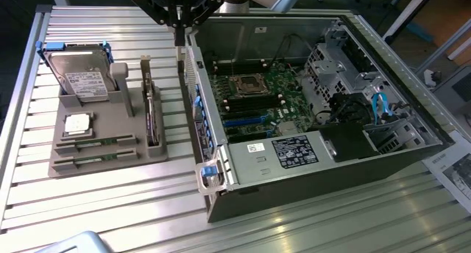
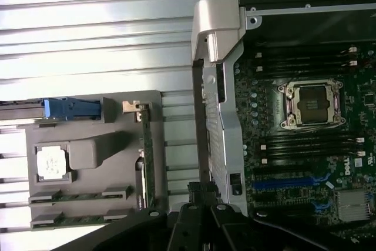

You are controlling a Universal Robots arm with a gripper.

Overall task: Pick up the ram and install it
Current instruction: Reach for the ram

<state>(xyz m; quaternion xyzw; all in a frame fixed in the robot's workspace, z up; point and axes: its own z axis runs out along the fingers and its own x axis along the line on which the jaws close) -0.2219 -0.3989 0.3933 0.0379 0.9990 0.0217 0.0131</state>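
Overhead, gripper (image 1: 178, 37) closed, seemingly empty, above case wall (image 1: 193, 71); ram (image 1: 96, 143) and twin (image 1: 92, 161) lie along grey holder (image 1: 118, 126) edge opposite hard drive (image 1: 85, 76).

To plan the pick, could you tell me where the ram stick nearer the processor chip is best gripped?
Grip the ram mid-length, probably across its thin faces, from straight above: it seems to sit on edge in the grey holder, with blocks at both ends.

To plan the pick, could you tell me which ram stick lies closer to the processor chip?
The inner ram stick, right beside the processor chip; the outer ram stick sits along the edge of the holder.
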